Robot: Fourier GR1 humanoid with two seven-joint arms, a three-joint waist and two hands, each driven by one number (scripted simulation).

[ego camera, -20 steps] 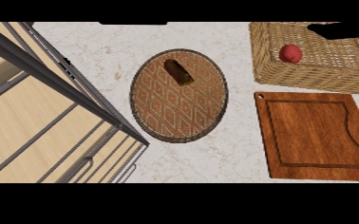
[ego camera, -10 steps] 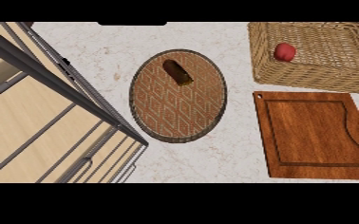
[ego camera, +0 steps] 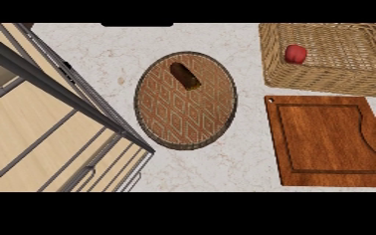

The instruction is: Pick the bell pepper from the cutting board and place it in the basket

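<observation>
Leftmost, pale wooden cabinet fronts (ego camera: 51, 144) with dark rails slant across the corner, bordering the marbled counter (ego camera: 110, 50); near the middle lies an oval patterned mat (ego camera: 185, 112), and a small dark-brown object (ego camera: 185, 75) sits on its upper part; further right, the wooden cutting board (ego camera: 323, 142) lies flat with nothing on it; just above it stands the woven basket (ego camera: 323, 77), and the red bell pepper (ego camera: 296, 54) rests inside, near the basket's left wall; neither hand shows in the head view, so whether they are clenched, released or grasping cannot be told.
</observation>
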